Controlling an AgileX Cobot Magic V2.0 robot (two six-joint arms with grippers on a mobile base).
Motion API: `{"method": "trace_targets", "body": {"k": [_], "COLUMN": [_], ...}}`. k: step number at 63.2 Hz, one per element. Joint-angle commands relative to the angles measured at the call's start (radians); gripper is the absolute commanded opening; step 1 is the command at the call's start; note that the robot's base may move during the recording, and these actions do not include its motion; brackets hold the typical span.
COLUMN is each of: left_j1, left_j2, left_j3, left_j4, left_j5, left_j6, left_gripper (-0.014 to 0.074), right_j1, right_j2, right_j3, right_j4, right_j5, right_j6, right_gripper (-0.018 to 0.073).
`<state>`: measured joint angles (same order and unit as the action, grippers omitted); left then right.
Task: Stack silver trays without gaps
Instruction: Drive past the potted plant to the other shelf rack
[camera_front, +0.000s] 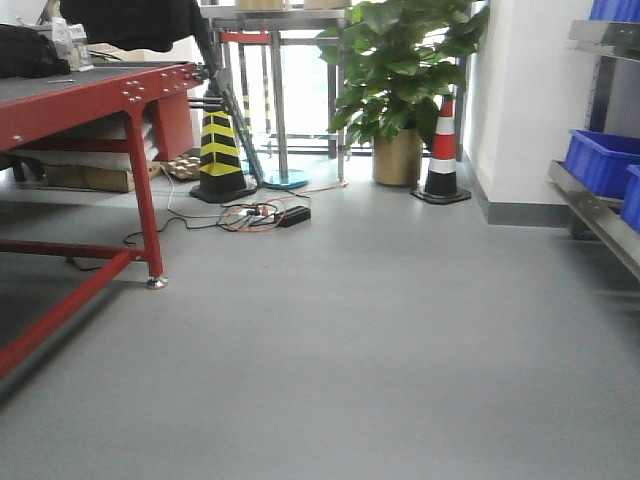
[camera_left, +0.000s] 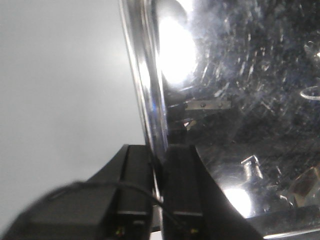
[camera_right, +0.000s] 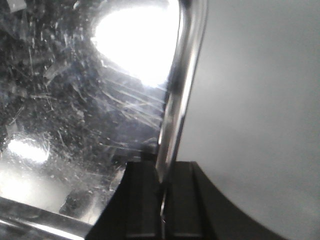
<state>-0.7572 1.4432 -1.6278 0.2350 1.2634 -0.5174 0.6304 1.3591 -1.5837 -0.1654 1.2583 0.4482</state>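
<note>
Grey floor (camera_front: 380, 350) runs ahead past cones (camera_front: 220, 150), a plant (camera_front: 400, 70) and blue bins (camera_front: 600, 160); nothing there looks to be in the way. My left gripper (camera_left: 159, 185) is clamped on the rolled rim of a tray (camera_left: 240, 100) over plain grey. My right gripper (camera_right: 162, 192) pinches a rim likewise, probably opposite edges of one tray, to carry it level for nesting; no other tray shows.

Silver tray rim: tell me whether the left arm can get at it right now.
Apparently yes: the left gripper has its jaws shut on the rim of the silver tray, nothing in between.
</note>
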Motion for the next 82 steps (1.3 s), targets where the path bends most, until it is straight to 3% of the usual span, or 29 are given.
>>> {"method": "trace_targets", "body": {"k": [1,82], "left_j1": [-0.017,-0.017], "left_j2": [-0.029,-0.027], "left_j3": [-0.033,-0.033], "left_j4": [-0.048,-0.092], "left_j5": [0.013,0.013], "left_j6": [0.018,0.018], "left_gripper": [-0.0048,-0.0048], "right_j1": [0.009,0.006], "right_j2": [-0.032,-0.032], "right_j3": [-0.033,-0.033], "right_j4": [0.042,0.042], "right_j5": [0.015,0.012], "right_j6": [-0.017,-0.017], "right_gripper": [0.0056,0.0056]}}
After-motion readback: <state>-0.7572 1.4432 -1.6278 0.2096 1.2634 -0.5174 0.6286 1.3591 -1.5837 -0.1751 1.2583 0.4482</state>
